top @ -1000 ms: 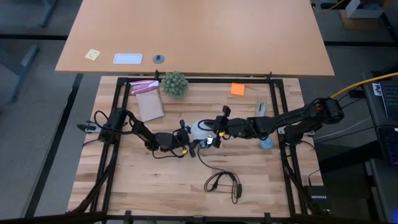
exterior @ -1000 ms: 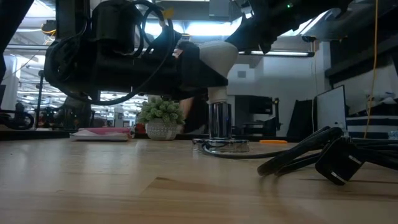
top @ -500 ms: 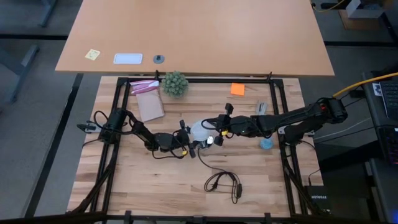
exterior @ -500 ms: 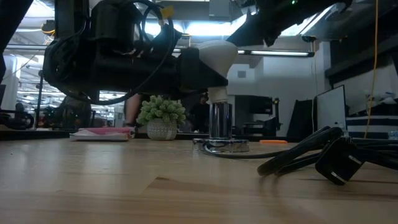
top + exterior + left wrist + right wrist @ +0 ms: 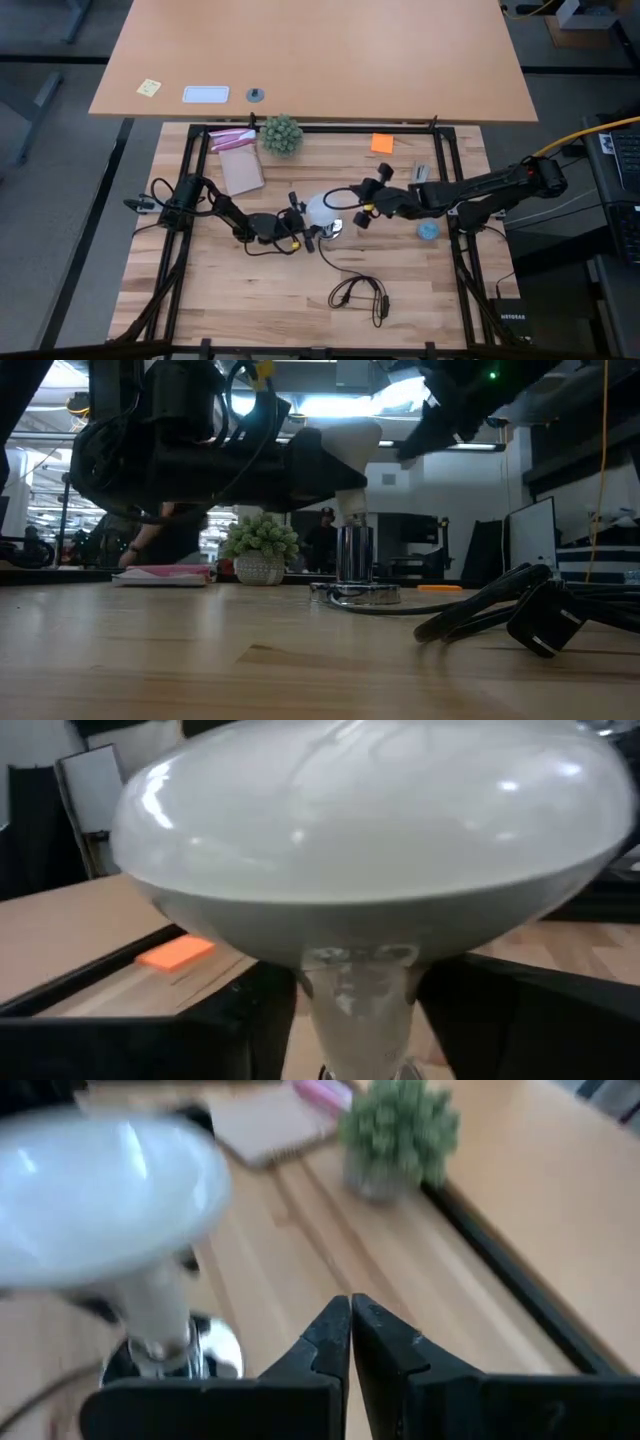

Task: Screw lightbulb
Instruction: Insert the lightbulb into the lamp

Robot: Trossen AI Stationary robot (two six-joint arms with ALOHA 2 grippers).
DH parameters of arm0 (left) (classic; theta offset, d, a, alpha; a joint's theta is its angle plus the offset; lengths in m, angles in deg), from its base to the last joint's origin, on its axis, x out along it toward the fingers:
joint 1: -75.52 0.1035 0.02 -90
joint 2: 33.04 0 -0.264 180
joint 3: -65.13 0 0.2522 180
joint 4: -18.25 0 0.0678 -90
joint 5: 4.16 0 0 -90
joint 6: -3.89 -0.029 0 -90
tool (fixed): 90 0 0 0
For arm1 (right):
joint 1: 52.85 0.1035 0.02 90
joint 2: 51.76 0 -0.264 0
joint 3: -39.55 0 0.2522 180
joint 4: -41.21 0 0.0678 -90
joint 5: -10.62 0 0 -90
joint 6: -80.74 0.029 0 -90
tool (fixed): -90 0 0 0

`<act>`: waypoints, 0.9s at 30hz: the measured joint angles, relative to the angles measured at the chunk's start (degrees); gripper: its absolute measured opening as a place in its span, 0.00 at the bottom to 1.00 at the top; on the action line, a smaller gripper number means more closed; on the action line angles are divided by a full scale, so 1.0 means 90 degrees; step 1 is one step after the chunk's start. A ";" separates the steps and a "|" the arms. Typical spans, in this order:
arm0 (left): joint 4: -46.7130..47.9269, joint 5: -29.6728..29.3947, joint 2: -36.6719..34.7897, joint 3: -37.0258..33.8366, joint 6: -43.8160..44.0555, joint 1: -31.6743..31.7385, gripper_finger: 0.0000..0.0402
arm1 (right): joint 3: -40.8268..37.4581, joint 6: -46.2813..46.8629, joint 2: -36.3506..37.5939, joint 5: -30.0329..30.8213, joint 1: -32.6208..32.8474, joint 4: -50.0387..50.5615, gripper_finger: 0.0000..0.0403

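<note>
The white frosted lightbulb (image 5: 320,209) stands dome up near the table's middle. Its narrow base (image 5: 350,517) meets the top of the silvery socket (image 5: 352,560), which rests on the table by its round foot (image 5: 215,1350). My left gripper (image 5: 311,230) comes in from the table's left and holds the lightbulb. My right gripper (image 5: 353,213) hangs shut a little right of the dome, higher than the table, touching nothing. In the right wrist view the shut fingertips (image 5: 350,1330) point past the lightbulb (image 5: 100,1200). My left gripper pinches the lightbulb's tapering neck (image 5: 355,985) just under the dome, one dark finger (image 5: 265,1015) on each side. The fingers lie about level, reaching in from the table's left. The lightbulb stands nearly upright, its base on the socket's mouth.
A black cord with a plug (image 5: 358,293) lies toward the near edge. A small green plant (image 5: 281,133), a brown pad (image 5: 240,170) and an orange note (image 5: 382,143) sit at the back. A light-blue object (image 5: 428,230) lies on the right. People show in the room beyond.
My right gripper, shut all along, has drawn back from the lightbulb's dome toward the table's right edge, tipping its fingers. My left gripper has kept its hold on the neck in the same place.
</note>
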 joint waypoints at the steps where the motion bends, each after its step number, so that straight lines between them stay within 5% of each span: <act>1: -0.0002 0.0001 0.0000 0.0035 -0.0069 -0.0001 0.44 | 0.0000 0.0127 0.0000 -0.0021 0.0000 0.0169 0.05; 19: 0.0056 0.0007 -0.0005 0.0205 -0.0197 -0.0092 0.44 | -0.0177 0.0971 -0.0022 -0.0882 0.0000 0.1233 0.05; 27: 0.1757 -0.0002 -0.0781 0.0276 0.0131 -0.0044 0.44 | -0.0577 0.1184 -0.0027 -0.0914 0.0000 0.0888 0.05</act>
